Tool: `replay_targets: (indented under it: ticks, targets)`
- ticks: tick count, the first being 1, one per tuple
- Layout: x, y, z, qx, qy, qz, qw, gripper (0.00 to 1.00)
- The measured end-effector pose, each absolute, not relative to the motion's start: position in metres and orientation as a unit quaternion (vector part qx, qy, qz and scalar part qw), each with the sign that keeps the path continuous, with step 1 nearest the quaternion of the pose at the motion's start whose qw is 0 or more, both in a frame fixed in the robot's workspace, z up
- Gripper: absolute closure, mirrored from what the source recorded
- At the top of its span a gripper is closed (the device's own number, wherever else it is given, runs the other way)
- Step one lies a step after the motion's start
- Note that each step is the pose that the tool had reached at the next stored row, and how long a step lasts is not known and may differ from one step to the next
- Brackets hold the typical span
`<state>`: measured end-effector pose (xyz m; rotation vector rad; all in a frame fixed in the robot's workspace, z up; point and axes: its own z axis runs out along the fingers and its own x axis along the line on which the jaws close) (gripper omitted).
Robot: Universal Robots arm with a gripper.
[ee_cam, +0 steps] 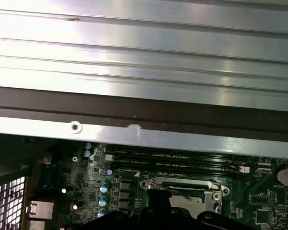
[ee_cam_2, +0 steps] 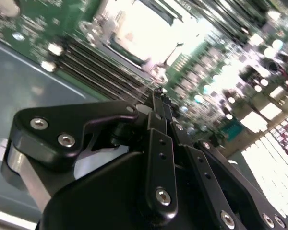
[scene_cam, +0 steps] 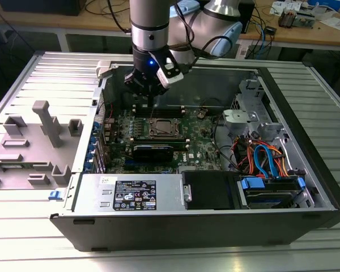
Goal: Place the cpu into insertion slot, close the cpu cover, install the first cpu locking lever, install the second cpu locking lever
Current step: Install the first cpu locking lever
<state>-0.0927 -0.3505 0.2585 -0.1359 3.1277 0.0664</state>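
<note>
My gripper (scene_cam: pixel 151 103) hangs inside the open computer case, just above the far edge of the insertion slot (scene_cam: pixel 161 128) on the green motherboard. In the second wrist view its black fingers (ee_cam_2: pixel 159 103) are pressed together into a narrow tip, with nothing visible between them. The silvery cpu cover (ee_cam: pixel 182 184) lies flat over the slot, close in front of the gripper (ee_cam: pixel 158 200). A bright square surface, apparently the cpu (ee_cam_2: pixel 144 28), shows through the cover's centre. A thin wire lever (ee_cam_2: pixel 175 48) runs beside the socket.
Long black memory slots (scene_cam: pixel 158 110) lie just behind the socket and a black card (scene_cam: pixel 153 152) in front of it. The power supply (scene_cam: pixel 130 195) and a drive cage with coloured cables (scene_cam: pixel 266 164) fill the near side. A grey fixture (scene_cam: pixel 42 133) stands outside the case.
</note>
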Motion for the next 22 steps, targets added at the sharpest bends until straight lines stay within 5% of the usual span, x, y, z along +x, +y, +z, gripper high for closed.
replay_targets:
  ticks: [22]
  targets:
    - [-0.076,-0.350,0.253,-0.043,0.999,0.021,0.005,0.89]
